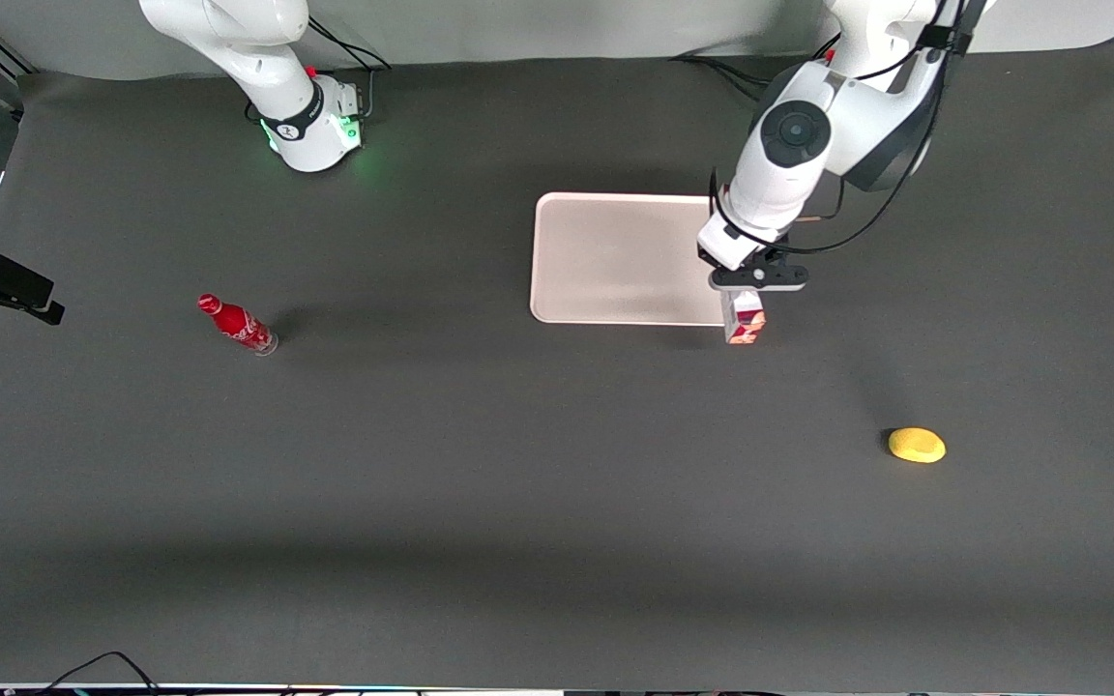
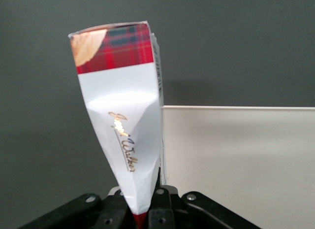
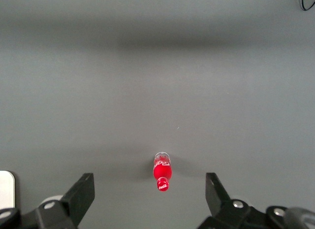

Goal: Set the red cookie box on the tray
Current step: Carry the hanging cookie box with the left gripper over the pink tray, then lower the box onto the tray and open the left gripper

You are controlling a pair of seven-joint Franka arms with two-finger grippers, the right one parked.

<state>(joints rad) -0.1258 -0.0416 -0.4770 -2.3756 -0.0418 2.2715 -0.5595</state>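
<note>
Hand (image 2: 140, 209) pinches half-hidden cookie box (image 2: 123, 125).

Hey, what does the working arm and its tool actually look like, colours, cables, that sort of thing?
The working arm is glossy white with rounded segments, a dark grey round cap on one joint and black cables looping beside it. Its tool, hanging by the tray's edge, is black with two narrow fingers.

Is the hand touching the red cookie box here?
Touching. In the left wrist view the hand is clamped on the red cookie box, pinching its end, beside the tray.
</note>
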